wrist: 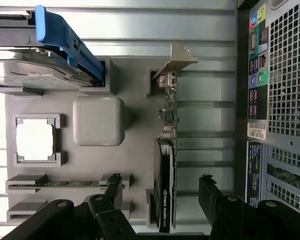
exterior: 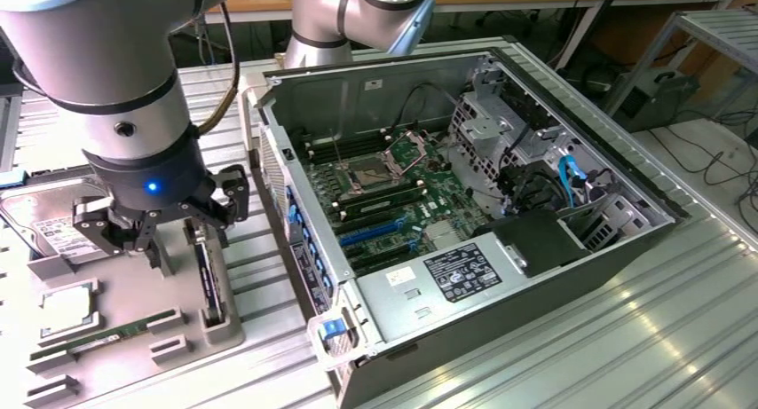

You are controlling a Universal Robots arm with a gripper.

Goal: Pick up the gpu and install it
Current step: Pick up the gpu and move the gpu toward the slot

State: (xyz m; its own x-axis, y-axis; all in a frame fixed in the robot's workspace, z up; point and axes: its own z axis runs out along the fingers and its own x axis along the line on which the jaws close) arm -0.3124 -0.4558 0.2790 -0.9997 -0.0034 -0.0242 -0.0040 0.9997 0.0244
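Note:
The gpu (exterior: pixel 211 280) stands on edge in a slot of the grey parts tray (exterior: pixel 137 365), at the exterior view's left beside the open computer case (exterior: pixel 569 267). In the wrist view the gpu (wrist: pixel 165 190) is a thin dark card whose silver bracket (wrist: pixel 176 60) sits at its far end. My gripper (exterior: pixel 177 249) hangs just above the card. It is open (wrist: pixel 159 181), with one black finger (wrist: pixel 112 187) on each side of the card and a gap between each finger and the card.
The tray (wrist: pixel 135 150) also carries a hard drive (wrist: pixel 30 70) with a blue handle (wrist: pixel 65 40), a CPU (wrist: pixel 35 140) and a RAM stick (wrist: pixel 55 183). Inside the case the motherboard shows blue expansion slots (exterior: pixel 373 232). The case's rear panel (wrist: pixel 280 100) is close beside the card.

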